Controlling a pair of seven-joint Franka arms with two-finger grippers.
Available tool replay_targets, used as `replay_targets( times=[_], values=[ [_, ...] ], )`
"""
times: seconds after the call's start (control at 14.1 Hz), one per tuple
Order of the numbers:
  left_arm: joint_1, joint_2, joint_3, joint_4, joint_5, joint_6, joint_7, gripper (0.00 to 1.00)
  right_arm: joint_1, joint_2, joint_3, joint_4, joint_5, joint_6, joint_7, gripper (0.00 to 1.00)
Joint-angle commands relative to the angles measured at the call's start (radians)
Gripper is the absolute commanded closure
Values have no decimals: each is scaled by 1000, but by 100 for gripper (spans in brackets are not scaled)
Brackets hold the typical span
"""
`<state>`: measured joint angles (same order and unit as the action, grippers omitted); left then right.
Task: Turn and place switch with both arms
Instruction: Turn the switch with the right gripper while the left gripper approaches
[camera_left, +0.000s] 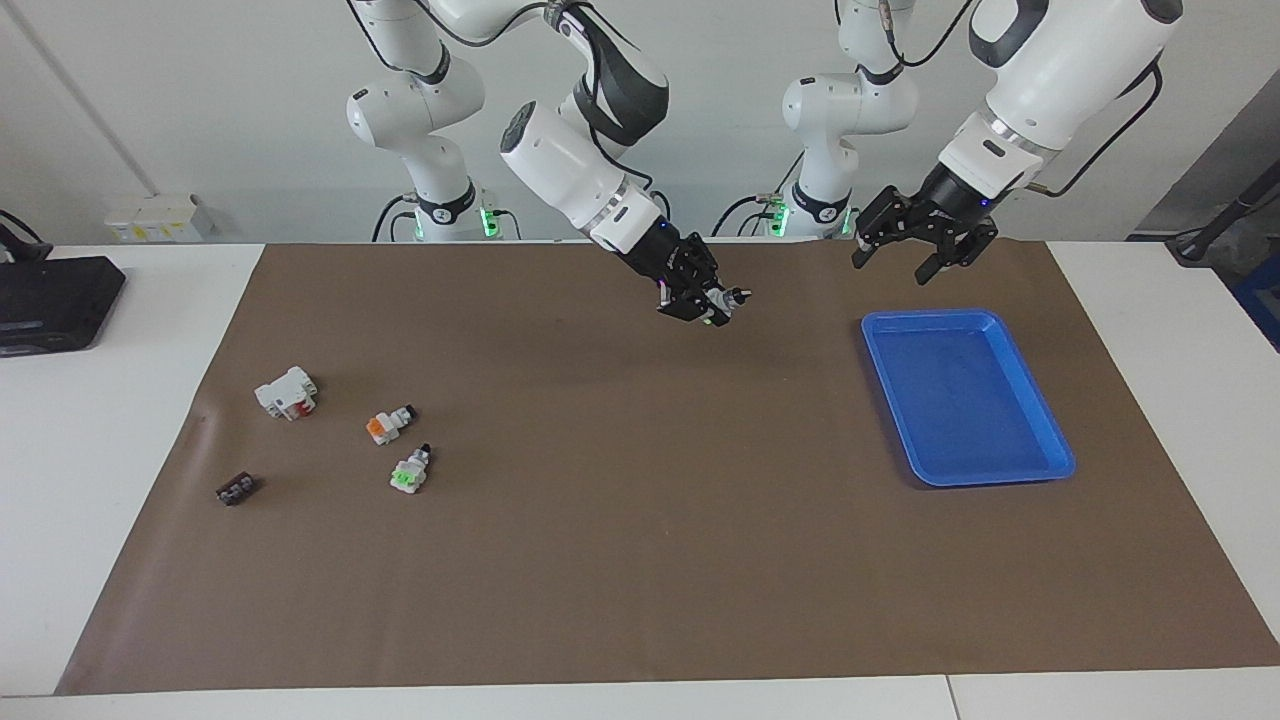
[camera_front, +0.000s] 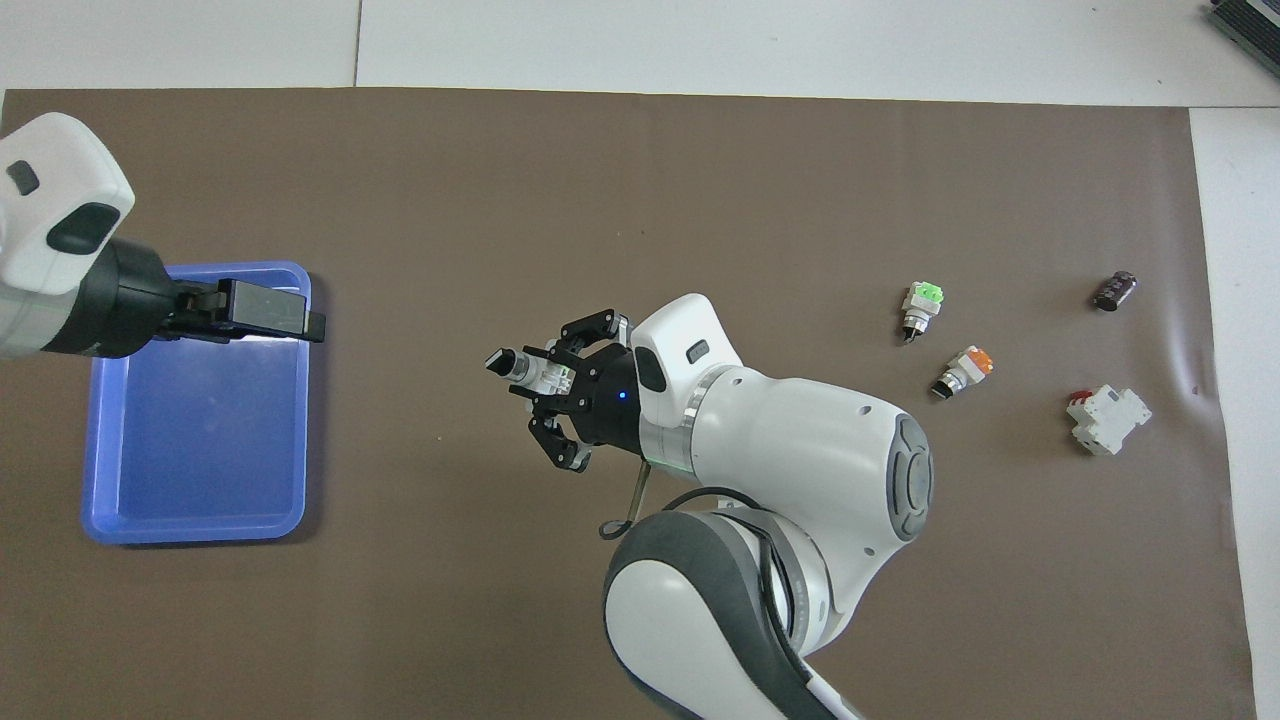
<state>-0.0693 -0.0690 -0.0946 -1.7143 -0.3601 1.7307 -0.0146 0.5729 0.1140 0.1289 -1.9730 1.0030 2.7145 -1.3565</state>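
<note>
The switch (camera_left: 722, 298) (camera_front: 520, 370), white with a black knob and a bit of green, hangs in the air over the brown mat's middle. My right gripper (camera_left: 712, 305) (camera_front: 545, 375) is shut on its body, and the knob sticks out toward the blue tray (camera_left: 930, 317) (camera_front: 190, 532). My left gripper (camera_left: 892, 262) (camera_front: 300, 318) is open with nothing in it. It hovers over the tray's corner that lies nearest the switch, and a gap of mat separates the two grippers.
Toward the right arm's end of the mat lie a second green-ended switch (camera_left: 410, 470) (camera_front: 922, 305), an orange-marked switch (camera_left: 388, 424) (camera_front: 965, 368), a white block with red (camera_left: 286, 392) (camera_front: 1108, 418) and a small dark part (camera_left: 236, 488) (camera_front: 1115, 290). A black box (camera_left: 55, 300) sits on the white tabletop.
</note>
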Motion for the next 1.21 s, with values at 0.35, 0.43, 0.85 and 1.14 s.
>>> replay_targets(
  times=[0.35, 0.43, 0.85, 1.14],
  values=[
    [-70, -52, 7, -97, -126, 107, -381, 21, 62, 18, 2, 17, 5, 90, 51, 100],
    [-70, -52, 7, -97, -126, 95, -451, 21, 62, 18, 2, 19, 5, 91, 51, 100],
    [-41, -57, 19, -93, -123, 35, -1010, 24, 62, 19, 2, 20, 5, 93, 57, 100],
    [-58, -55, 15, -91, -74, 35, -1561, 25, 62, 19, 0, 20, 5, 94, 57, 100]
  ],
)
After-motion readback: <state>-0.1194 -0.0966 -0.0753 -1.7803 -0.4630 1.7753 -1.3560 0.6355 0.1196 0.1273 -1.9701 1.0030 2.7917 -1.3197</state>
